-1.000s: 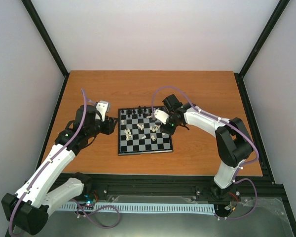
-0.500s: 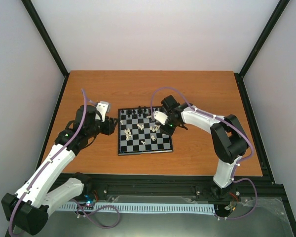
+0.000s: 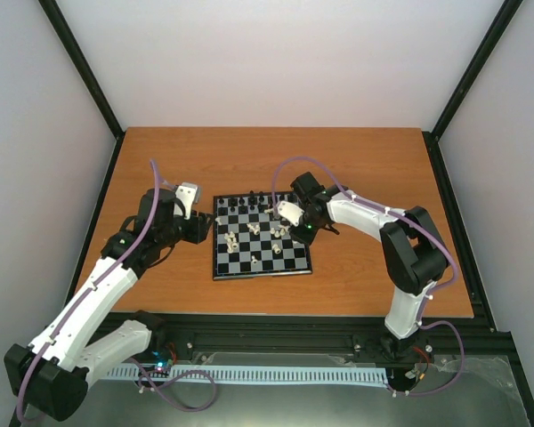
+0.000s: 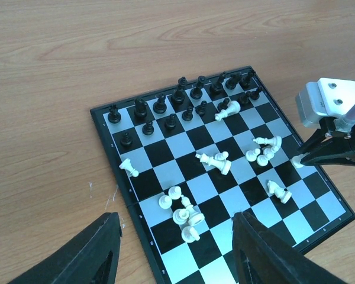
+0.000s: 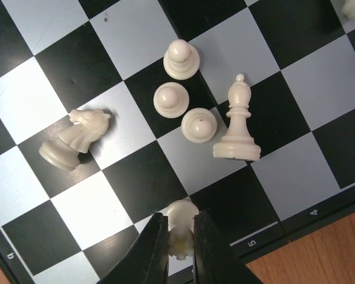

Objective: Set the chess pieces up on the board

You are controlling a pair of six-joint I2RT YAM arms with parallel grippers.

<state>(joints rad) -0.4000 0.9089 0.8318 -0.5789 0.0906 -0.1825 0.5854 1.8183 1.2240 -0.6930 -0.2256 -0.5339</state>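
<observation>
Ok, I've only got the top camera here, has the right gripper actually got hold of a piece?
Observer: Yes. The right wrist view shows the right gripper shut on a cream-white piece at the board edge.
Operator: And the left one?
Observer: The left gripper is open, with nothing held between its fingers, over the board's edge.
Operator: Are the white pieces near the right gripper standing?
Observer: Three pawns stand; a knight and a bishop lie on their sides.

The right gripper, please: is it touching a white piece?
Touching. The right wrist view shows the right gripper clamped on both sides of a white piece.
</observation>
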